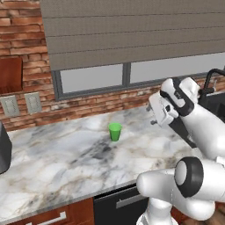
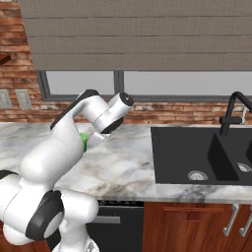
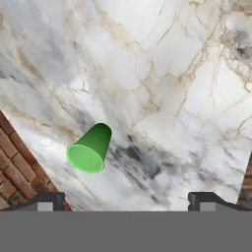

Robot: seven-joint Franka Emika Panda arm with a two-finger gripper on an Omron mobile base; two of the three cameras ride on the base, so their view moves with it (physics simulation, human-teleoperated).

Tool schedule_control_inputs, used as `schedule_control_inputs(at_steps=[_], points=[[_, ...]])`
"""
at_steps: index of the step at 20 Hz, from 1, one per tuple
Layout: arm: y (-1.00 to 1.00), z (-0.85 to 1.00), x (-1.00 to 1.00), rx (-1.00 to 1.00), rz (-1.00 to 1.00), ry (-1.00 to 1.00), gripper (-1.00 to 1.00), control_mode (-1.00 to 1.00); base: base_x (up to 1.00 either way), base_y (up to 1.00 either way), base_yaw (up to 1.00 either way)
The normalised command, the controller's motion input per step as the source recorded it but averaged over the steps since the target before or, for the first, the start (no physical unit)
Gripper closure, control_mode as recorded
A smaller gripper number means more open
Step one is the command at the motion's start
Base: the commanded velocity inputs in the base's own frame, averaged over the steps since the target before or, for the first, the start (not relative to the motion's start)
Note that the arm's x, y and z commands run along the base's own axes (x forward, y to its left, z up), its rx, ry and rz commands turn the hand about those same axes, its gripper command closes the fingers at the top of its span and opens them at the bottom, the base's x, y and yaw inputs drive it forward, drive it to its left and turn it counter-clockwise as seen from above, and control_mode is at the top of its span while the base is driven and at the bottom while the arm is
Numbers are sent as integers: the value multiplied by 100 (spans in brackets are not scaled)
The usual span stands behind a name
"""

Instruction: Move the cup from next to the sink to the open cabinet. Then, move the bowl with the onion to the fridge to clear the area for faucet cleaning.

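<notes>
Green cup standing upright on the marble worktop, left of the black sink, clear of the brick wall. Claw above the worktop with jaws spread wide, empty, apart from the cup.

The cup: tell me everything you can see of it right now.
The cup is a small, plain, bright green tumbler without a handle, wider at its open rim than at its base. It stands upright and looks empty, alone on the marble counter below the window, nothing else touching it. The open gripper is above it, apart from it.
</notes>
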Motion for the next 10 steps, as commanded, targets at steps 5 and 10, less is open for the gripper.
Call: schedule_control_inputs(at_steps=[5,10], points=[[7,-32,31,0,6,1,-100,-100,0,0,0],[17,-65,25,2,19,1,-100,-100,0,0,0]])
